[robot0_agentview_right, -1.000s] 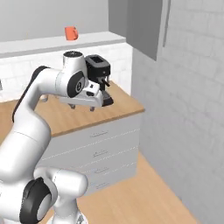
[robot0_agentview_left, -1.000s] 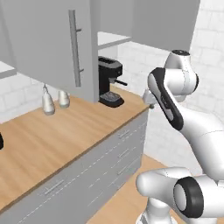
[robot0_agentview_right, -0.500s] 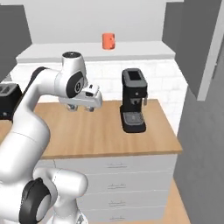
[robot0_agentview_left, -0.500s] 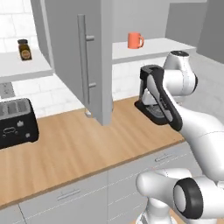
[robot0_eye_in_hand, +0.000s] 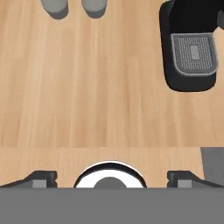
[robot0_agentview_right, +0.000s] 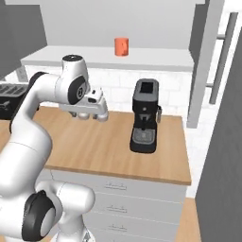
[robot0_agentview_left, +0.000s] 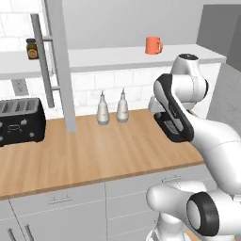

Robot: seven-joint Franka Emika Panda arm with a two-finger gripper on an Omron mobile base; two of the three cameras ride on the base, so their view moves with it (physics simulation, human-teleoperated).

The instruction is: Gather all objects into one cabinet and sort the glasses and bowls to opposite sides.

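Orange mug [robot0_agentview_left: 153, 45] stands upright on the white shelf [robot0_agentview_left: 141, 57] of the open cabinet, above and behind the coffee machine [robot0_agentview_right: 145, 116], well apart from me. My gripper [robot0_agentview_right: 92, 115] hangs over the wooden counter [robot0_agentview_left: 113, 150], to the side of the coffee machine, jaws spread as wide as they go and holding nothing.

The risk I judge: the climb to the mug leads past the coffee machine's top and the shelf's front edge, so a hasty rise could clip either. A grip on the handle instead of the body could let the mug twist or tip off the shelf. The open cabinet door [robot0_agentview_left: 59, 61], with its long bar handle [robot0_agentview_left: 42, 59], hangs edge-on out over the counter, so a wide swing could strike it.

Away from the coffee machine stand two white bottles [robot0_agentview_left: 113, 107], then a black toaster [robot0_agentview_left: 21, 122]. A small dark jar [robot0_agentview_left: 31, 48] sits on the shelf beyond the door. Grey drawers [robot0_agentview_right: 127, 198] run below, white tile behind.
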